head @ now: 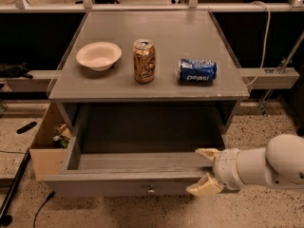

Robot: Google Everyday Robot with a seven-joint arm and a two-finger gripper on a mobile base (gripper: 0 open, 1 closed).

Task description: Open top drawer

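Note:
The top drawer (118,184) of the grey cabinet is pulled far out, and its inside shows bare. Its small round metal knob (151,191) sits at the centre of the flat front. My gripper (194,171) reaches in from the right at the drawer front's right end. Its fingers are spread: one tan fingertip (206,153) lies inside the drawer above the front panel, the other (202,187) lies outside against the front face. The front panel's top edge passes between them. The other drawers are hidden from view.
On the cabinet top (161,37) stand a white bowl (98,55), an upright copper can (144,61) and a blue Pepsi can (197,71) lying on its side. An open cardboard box (47,144) with items sits on the floor at left. A cable (14,184) lies there too.

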